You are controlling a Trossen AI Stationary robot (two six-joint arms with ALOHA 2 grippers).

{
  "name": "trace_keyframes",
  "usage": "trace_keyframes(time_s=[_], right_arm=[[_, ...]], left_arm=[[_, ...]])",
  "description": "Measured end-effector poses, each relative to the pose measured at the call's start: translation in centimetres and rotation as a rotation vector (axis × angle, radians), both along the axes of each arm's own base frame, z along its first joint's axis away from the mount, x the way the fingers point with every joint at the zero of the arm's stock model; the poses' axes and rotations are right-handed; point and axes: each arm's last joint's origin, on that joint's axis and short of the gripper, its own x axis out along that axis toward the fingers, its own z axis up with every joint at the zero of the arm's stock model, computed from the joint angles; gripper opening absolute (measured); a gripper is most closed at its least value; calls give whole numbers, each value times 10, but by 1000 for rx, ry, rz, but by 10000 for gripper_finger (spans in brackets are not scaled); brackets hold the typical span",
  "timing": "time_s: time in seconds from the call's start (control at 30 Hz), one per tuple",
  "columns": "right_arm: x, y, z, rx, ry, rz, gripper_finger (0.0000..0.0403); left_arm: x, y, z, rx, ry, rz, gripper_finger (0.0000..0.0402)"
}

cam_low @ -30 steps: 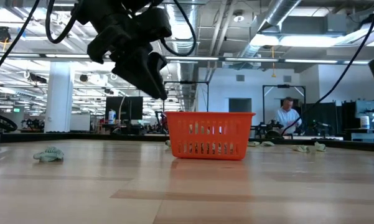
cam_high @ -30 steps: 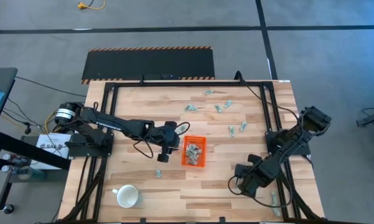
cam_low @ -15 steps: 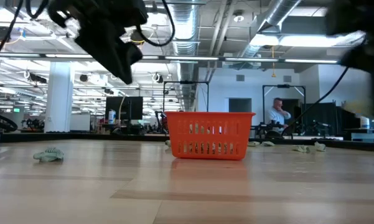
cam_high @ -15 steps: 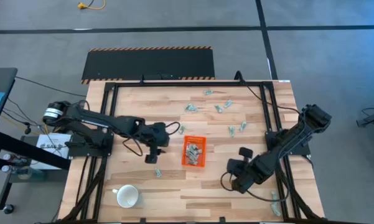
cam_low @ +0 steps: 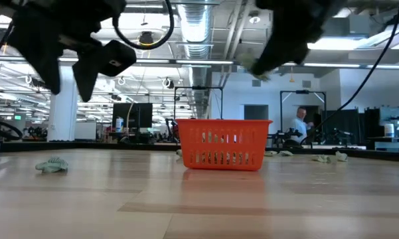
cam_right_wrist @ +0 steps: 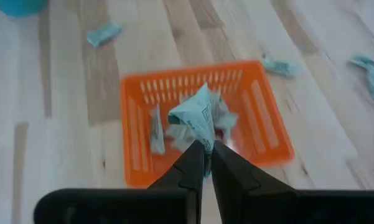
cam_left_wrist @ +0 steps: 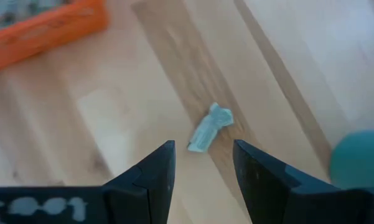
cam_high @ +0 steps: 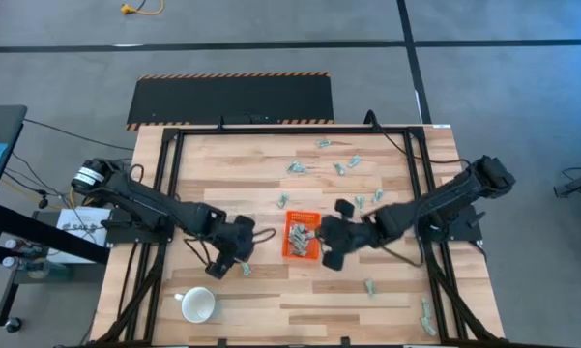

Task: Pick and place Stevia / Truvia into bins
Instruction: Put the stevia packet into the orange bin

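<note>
Orange bin [cam_right_wrist: 205, 127]: directly beneath right gripper [cam_right_wrist: 204, 157], several sachets already inside.
Right gripper: clenched on pale green sachet [cam_right_wrist: 196, 117].
Left gripper [cam_left_wrist: 202, 165]: released, above loose sachet [cam_left_wrist: 210, 126] on tabletop [cam_left_wrist: 112, 137].
Risk: light paper clinging to fingers, dropping outside the low wall.

A grey floor [cam_high: 522, 116] crossed by dark lines surrounds the table, with a black mat [cam_high: 232, 99] edged in hazard stripes beside it. Overhead run silver ducts [cam_low: 206, 26] and strip lights [cam_low: 358, 64]. A person [cam_low: 300, 126] stands among distant workbenches.
</note>
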Motion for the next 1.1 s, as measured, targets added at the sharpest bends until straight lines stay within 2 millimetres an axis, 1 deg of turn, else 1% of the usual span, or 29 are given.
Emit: trace_keyframes(time_s=[0.1,0.23,0.4,0.6,0.77,0.93,1.1], right_arm=[[10,-15,3,42,-28,40,26],[16,-28,4,80,-33,73,27],[18,-38,4,106,-21,68,44],[18,-39,4,98,-17,76,91],[17,-40,3,92,-10,72,123],[17,-39,3,91,-6,72,138],[17,-39,2,90,-1,71,141]], left_arm=[[1,-10,-9,44,12,-78,151],[3,-17,-21,125,24,-181,151],[8,-19,-36,183,51,-204,151],[14,-21,-46,184,51,-203,151],[14,-21,-46,181,54,-205,151],[13,-21,-46,184,59,-221,151],[13,-21,-46,185,56,-232,151]])
